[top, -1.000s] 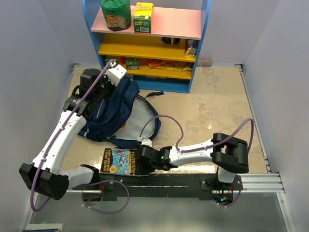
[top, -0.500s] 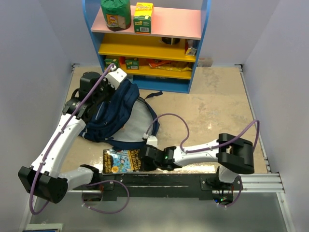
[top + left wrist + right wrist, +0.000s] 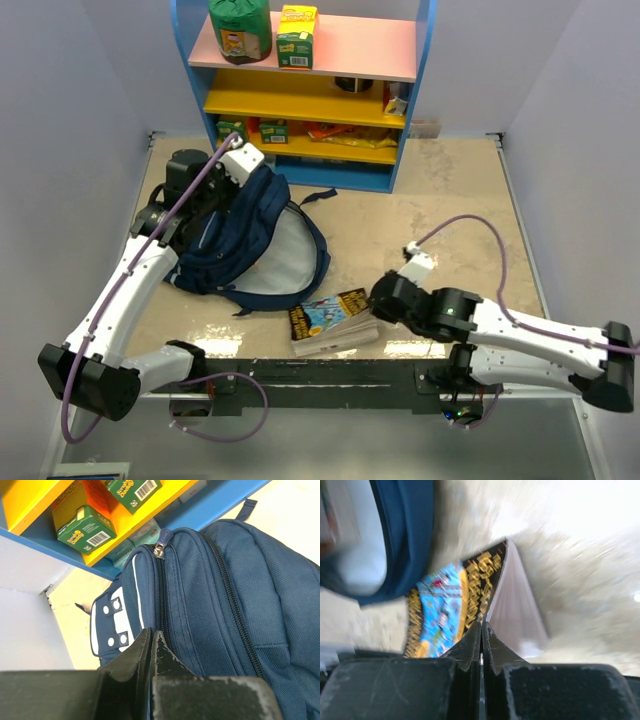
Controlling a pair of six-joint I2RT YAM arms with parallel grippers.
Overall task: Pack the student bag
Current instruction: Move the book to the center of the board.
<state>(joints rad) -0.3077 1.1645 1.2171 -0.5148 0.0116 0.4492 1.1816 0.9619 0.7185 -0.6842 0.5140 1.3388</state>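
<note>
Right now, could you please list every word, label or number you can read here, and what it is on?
No text reads clearly.
On the book: yellow cover lettering, blurred.
On the green boxes on the yellow shelf: barcodes and print, too small.
On the yellow box and green pack on the top shelf: labels too small.
On the backpack: no lettering visible.

Landmark: the student bag [image 3: 250, 235], laid on the table [image 3: 450, 220].
Shelf unit [image 3: 300, 100]: set just behind the bag.
Book [image 3: 333, 320]: laid flat on the table, near the bag, at its front right.
Left gripper [image 3: 151, 636]: placed at the bag's rear end, fingertips against it.
Right gripper [image 3: 380, 300]: found front-right of the bag, beyond the book.
</note>
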